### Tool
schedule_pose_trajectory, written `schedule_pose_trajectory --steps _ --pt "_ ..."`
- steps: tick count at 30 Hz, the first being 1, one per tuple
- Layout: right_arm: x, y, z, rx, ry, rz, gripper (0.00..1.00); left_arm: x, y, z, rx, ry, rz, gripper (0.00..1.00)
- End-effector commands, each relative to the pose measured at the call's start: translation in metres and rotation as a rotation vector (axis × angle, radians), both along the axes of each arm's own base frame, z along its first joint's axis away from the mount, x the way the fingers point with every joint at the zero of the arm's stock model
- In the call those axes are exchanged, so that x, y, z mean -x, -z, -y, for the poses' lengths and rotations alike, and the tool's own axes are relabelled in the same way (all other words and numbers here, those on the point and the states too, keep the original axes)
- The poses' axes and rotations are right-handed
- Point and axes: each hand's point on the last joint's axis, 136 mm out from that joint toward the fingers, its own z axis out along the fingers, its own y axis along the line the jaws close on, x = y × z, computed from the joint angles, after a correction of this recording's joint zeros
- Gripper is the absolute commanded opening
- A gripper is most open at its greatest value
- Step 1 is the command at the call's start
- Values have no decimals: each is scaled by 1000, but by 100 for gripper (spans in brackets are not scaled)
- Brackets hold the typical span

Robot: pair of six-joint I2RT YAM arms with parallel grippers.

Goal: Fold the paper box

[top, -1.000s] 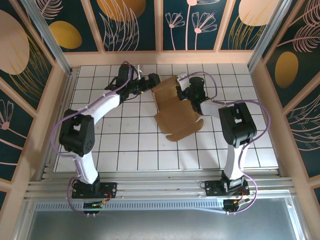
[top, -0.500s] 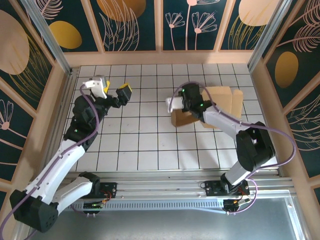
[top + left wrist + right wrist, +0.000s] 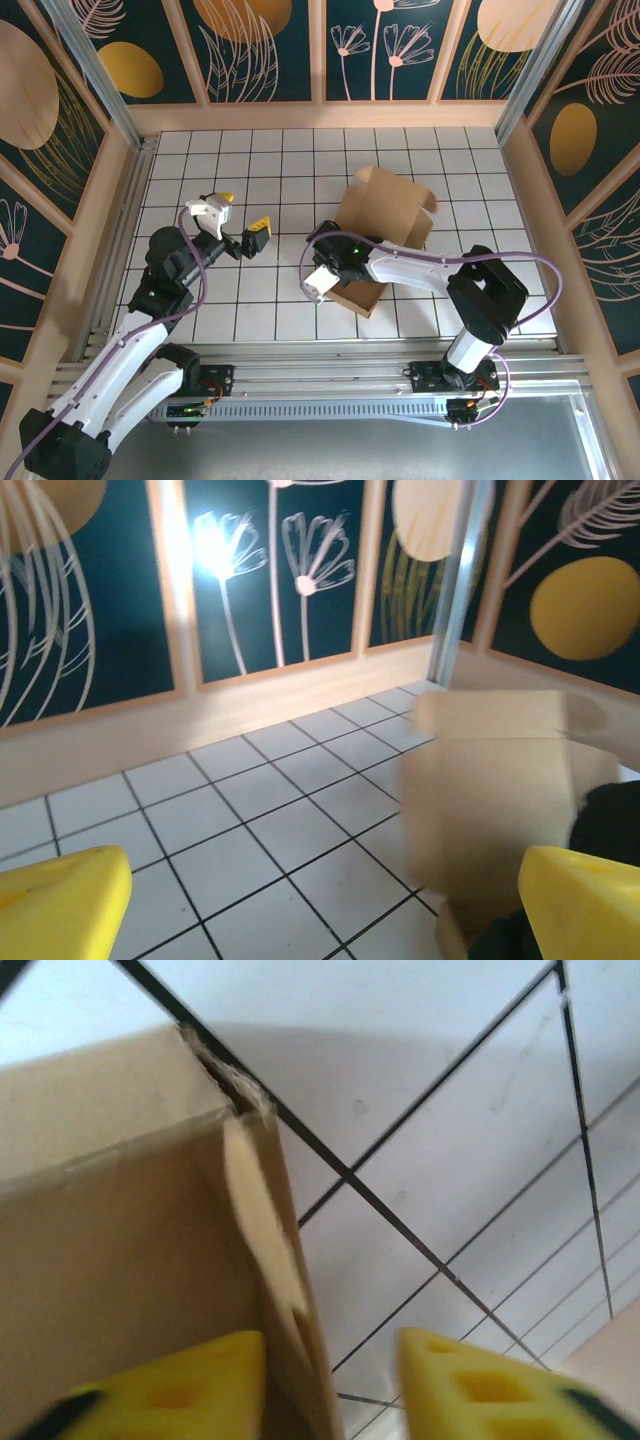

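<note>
Both jaws apart over white tiles (image 3: 260,300) amid floral panels (image 3: 250,50): left gripper (image 3: 245,212) free, right gripper (image 3: 330,1370) straddling the paper box (image 3: 385,210) wall.

paper box (image 3: 385,215): one, standing right of center
robot arms: two, left arm (image 3: 165,270), right arm (image 3: 410,268), rising from bottom edge
yellow fingers (image 3: 60,905): four, showing low in wrist frames

You're looking at a white tiled table (image 3: 250,320), dark grid lines running across it, pale wood rails closing in its far and side edges. The paper box (image 3: 385,212) is sitting on the tiles right of centre (brown, partly stood up, a flap sticking up at the far corner). Its open near end is resting toward the table's front edge.
</note>
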Motion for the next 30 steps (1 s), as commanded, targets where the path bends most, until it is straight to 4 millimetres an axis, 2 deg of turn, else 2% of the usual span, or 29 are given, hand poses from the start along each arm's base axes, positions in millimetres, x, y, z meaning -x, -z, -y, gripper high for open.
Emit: schedule_pose_trajectory --steps 1,6,8,9,11,12,14,16,18,21,24,27,30 --pt "4 -16 4 31 48 -16 65 18 -3 13 -41 114 61 99" --pt "4 -37 -5 -50 155 -21 65 23 -2 23 -29 183 48 99" --pt "-3 -62 -21 -207 301 -26 64 27 -2 29 -22 235 38 99" --pt "-9 -77 -30 -304 396 -25 64 30 -2 33 -19 265 35 99" --pt "-29 -121 -41 -580 691 -14 64 39 -3 41 -6 341 18 99" --pt "-40 -139 -39 -710 841 -5 64 43 -4 44 0 377 12 99" --pt "-58 -169 -9 -992 1254 31 64 52 -6 52 17 459 -11 99" --pt "-54 -165 24 -1094 1597 -39 62 59 -6 59 26 521 -41 99" --pt "-42 -146 41 -1120 1840 -218 62 61 -2 65 22 544 -86 99" --pt "-23 -132 60 -1280 2063 -522 61 64 13 78 -26 540 -166 99" --pt "-2 -115 98 -1452 2298 -731 64 75 27 97 -65 557 -224 99" --pt "17 -93 122 -1544 2378 -797 65 83 33 108 -14 590 -290 99" --pt "29 -60 131 -1470 2436 -761 66 92 40 118 -2 621 -307 99"
